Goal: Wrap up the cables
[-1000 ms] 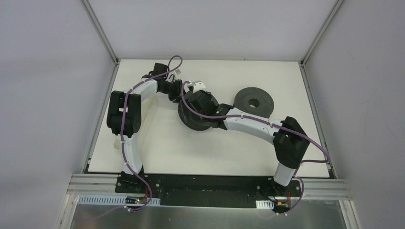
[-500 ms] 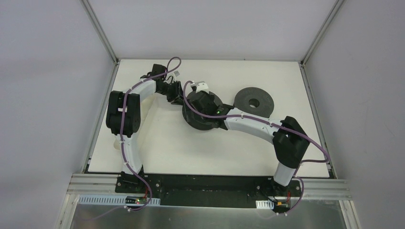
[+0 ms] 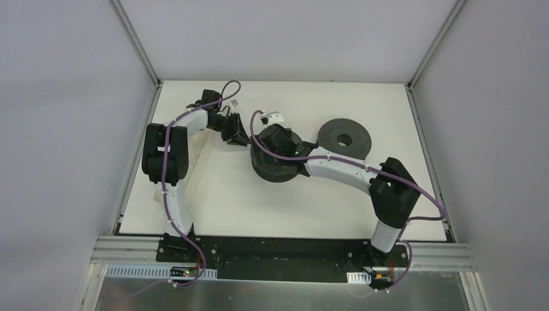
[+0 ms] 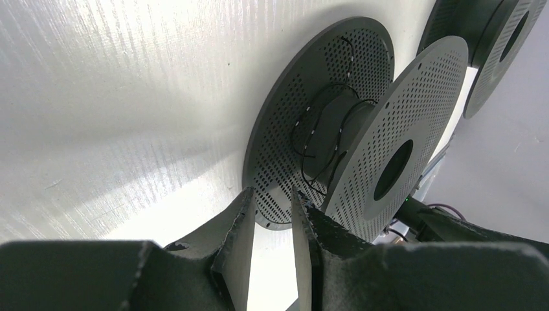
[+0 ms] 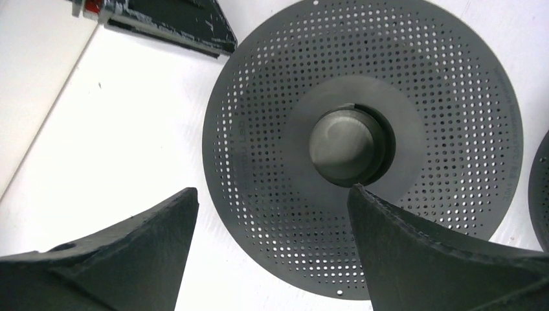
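Our left gripper (image 4: 272, 192) sits low in the middle of its view, fingers just a little apart with nothing between them. Just above it is the spool (image 4: 285, 110), and the cables (image 4: 311, 139) hang in loose loops round its middle (not tight yet). Our right gripper (image 5: 272, 190) is spread wide over the spool's flat face, we think to steady it.

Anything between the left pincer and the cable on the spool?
Nothing visible. The left pincer points into the gap between the two flanges of the spool, where the cable loops loosely, in plain sight.
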Controlling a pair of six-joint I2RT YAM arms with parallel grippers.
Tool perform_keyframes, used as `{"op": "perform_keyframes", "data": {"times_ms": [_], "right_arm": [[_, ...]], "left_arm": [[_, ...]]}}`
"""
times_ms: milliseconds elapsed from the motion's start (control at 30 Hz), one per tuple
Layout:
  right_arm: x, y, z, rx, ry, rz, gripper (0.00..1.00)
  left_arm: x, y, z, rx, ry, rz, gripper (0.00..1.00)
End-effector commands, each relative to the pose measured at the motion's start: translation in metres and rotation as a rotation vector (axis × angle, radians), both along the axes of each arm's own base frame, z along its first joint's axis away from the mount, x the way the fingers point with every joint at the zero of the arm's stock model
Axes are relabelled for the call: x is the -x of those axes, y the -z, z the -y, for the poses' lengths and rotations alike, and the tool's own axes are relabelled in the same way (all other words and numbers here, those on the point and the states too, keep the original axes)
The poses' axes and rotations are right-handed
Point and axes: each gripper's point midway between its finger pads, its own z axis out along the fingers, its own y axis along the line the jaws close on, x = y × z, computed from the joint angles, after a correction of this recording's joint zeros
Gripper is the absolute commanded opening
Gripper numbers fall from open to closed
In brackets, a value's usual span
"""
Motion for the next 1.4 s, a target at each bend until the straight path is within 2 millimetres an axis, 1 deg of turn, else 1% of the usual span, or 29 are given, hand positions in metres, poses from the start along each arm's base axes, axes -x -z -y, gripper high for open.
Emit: {"op": "perform_keyframes", "data": {"times_ms": [0, 100, 167, 233, 267, 300, 333, 400, 467, 500, 567, 633, 667, 733, 767, 800, 833, 933, 967, 1000, 1067, 1200, 1367], "right_arm": [[0.009, -0.035, 0.001, -0.095, -0.012, 0.018, 0.89], [0.019, -0.059, 0.012, -0.127, -0.015, 0.031, 0.89], [0.028, -0.072, 0.023, -0.134, -0.020, 0.041, 0.90], [0.038, -0.084, 0.036, -0.130, -0.017, 0.055, 0.93], [0.041, -0.088, 0.045, -0.126, -0.003, 0.063, 0.95], [0.046, -0.093, 0.055, -0.123, 0.016, 0.076, 0.99], [0.050, -0.096, 0.064, -0.122, 0.042, 0.083, 0.99], [0.058, -0.103, 0.082, -0.139, 0.092, 0.082, 0.99], [0.067, -0.107, 0.099, -0.165, 0.142, 0.060, 0.99], [0.071, -0.109, 0.108, -0.182, 0.186, 0.050, 0.99], [0.079, -0.111, 0.128, -0.198, 0.257, 0.036, 0.99], [0.088, -0.110, 0.150, -0.214, 0.329, 0.032, 0.99], [0.091, -0.109, 0.161, -0.223, 0.365, 0.032, 0.99], [0.098, -0.106, 0.179, -0.247, 0.412, 0.035, 0.99], [0.103, -0.105, 0.186, -0.267, 0.423, 0.034, 0.99], [0.107, -0.103, 0.191, -0.286, 0.428, 0.028, 0.99], [0.112, -0.098, 0.196, -0.303, 0.429, 0.020, 0.99], [0.125, -0.090, 0.205, -0.336, 0.415, -0.012, 0.99], [0.127, -0.087, 0.212, -0.332, 0.436, -0.012, 0.99], [0.129, -0.084, 0.218, -0.328, 0.459, -0.014, 1.00], [0.133, -0.079, 0.225, -0.323, 0.474, -0.023, 0.99], [0.138, -0.074, 0.230, -0.339, 0.468, -0.030, 0.99], [0.138, -0.075, 0.234, -0.352, 0.464, -0.007, 0.99]], "left_arm": [[0.001, -0.010, -0.006, -0.013, 0.000, 0.021, 0.25], [0.002, -0.027, -0.010, -0.032, 0.003, 0.064, 0.25], [0.003, -0.045, -0.011, -0.039, 0.003, 0.109, 0.25], [0.006, -0.068, -0.012, -0.039, 0.005, 0.166, 0.25], [0.009, -0.080, -0.012, -0.040, 0.007, 0.197, 0.25], [0.012, -0.093, -0.013, -0.040, 0.012, 0.235, 0.25], [0.018, -0.105, -0.012, -0.040, 0.022, 0.271, 0.25], [0.033, -0.127, -0.007, -0.047, 0.054, 0.348, 0.26], [0.056, -0.142, 0.002, -0.061, 0.109, 0.423, 0.30], [0.069, -0.156, 0.007, -0.063, 0.139, 0.482, 0.34], [0.095, -0.170, 0.017, -0.068, 0.189, 0.552, 0.41], [0.117, -0.178, 0.024, -0.076, 0.217, 0.605, 0.48], [0.127, -0.183, 0.027, -0.071, 0.234, 0.631, 0.55], [0.145, -0.190, 0.026, -0.062, 0.237, 0.669, 0.96], [0.151, -0.192, 0.024, -0.060, 0.231, 0.685, 0.99], [0.157, -0.195, 0.019, -0.064, 0.218, 0.710, 0.99], [0.163, -0.193, 0.015, -0.069, 0.210, 0.730, 0.99], [0.177, -0.197, 0.000, -0.102, 0.171, 0.828, 0.99], [0.181, -0.199, -0.006, -0.112, 0.158, 0.873, 0.99], [0.184, -0.197, -0.010, -0.125, 0.146, 0.899, 0.99], [0.186, -0.191, -0.018, -0.149, 0.114, 0.932, 0.99], [0.188, -0.179, -0.026, -0.164, 0.067, 0.955, 0.99], [0.181, -0.177, -0.042, -0.221, -0.037, 0.956, 0.99]]}}
